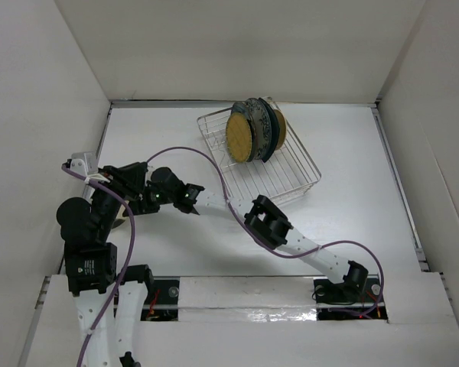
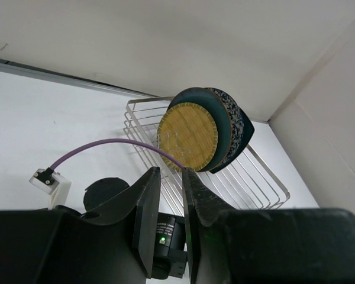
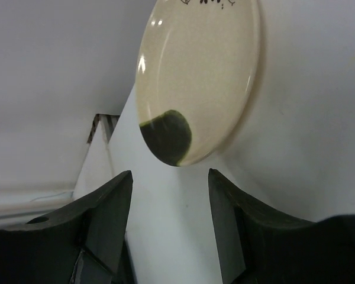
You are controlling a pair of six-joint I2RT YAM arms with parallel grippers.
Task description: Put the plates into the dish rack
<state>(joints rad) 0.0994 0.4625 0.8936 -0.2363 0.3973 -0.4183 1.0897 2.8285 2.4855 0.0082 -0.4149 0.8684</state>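
1. Table (image 1: 352,168): white, walled in. Both arms reach over its left half and sit crowded close together.
2. Dish rack (image 1: 298,172): far centre, set at an angle. The near slots are bare and the far end is loaded.
3. Racked plates: standing on edge, packed together at the far end of the rack. Front to back in the left wrist view: yellow-brown woven round (image 2: 186,136), round dark teal (image 2: 223,115), floral-rim plate (image 2: 236,115), square dark teal (image 2: 247,135). The top view shows one more yellow-brown edge at the very back.
4. Cream plate (image 3: 198,77): by my read, the only one not racked. It lies on the table's left side, well apart from the rack and straight ahead of the right gripper. There's a dark patch at its near rim; can't tell if it's glaze or shadow.
5. Right gripper (image 3: 170,173): fingers spread wide with nothing between them. The plate rim is just beyond the tips and no contact is visible.
6. Left gripper (image 2: 170,171): fingers almost together with a narrow slit, holding nothing. It's aimed toward the rack over the right arm.
7. Step, as I judge it: approach for picking the last plate.
8. Next move calls for:
   - Ease the right gripper forward and low.
   - Get one finger under the rim and one over it, then pinch.
   - Lift, swing clear of the left arm, tip the plate upright, and drop it into a free slot in front of the woven round.
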